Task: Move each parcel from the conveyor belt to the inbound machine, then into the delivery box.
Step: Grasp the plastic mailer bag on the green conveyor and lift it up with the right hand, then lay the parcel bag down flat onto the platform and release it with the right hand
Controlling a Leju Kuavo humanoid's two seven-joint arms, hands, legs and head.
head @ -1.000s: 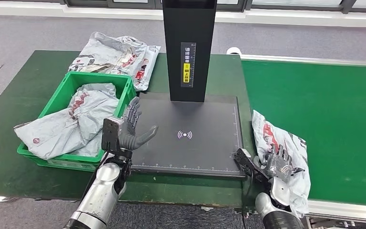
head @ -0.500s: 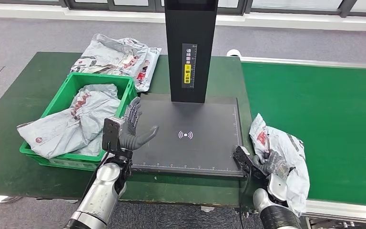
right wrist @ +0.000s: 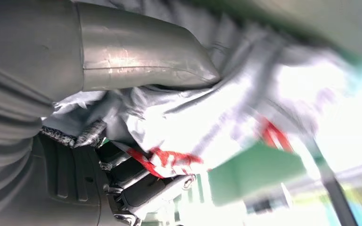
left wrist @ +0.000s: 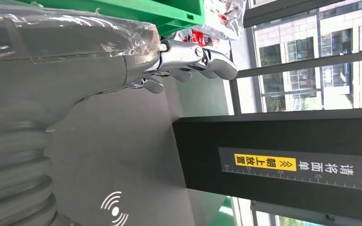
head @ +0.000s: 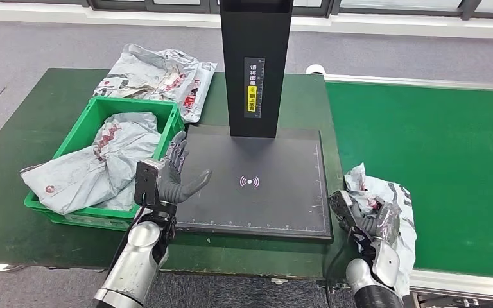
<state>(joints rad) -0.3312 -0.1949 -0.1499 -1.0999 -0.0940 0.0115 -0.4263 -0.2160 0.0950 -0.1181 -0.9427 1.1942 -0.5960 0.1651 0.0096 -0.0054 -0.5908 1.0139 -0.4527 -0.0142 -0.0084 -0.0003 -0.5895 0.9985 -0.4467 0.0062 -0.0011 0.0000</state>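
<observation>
So, head view first: right hand [head: 367, 221] clamped on a crumpled grey parcel [head: 391, 205] with red print, sitting at the near left edge of the green conveyor belt [head: 436, 160], just right of the inbound machine [head: 257, 173]. Parcel bunched up around the fingers, partly draped over the belt's near edge. Left hand [head: 176, 173] holding nothing, fingers spread and pointing up, hovering over the near left corner of the machine's black scan plate, right beside the green delivery box [head: 83, 131]. Box already stuffed with grey parcels [head: 96, 163], one hanging over its near left rim. Another pile of grey bags [head: 157, 77] lying on the green table [head: 13, 192] at the far side of the box. Black post of the machine standing at the far edge of the plate, yellow label on it.

Left wrist view: empty fingers [left wrist: 193, 59] spread apart above the dark plate, green box wall just past them, black post with the yellow label close by.

Right wrist view: blurry, but thumb and dark fingers [right wrist: 136, 181] wrapped into the grey parcel, red print showing between them.
</observation>
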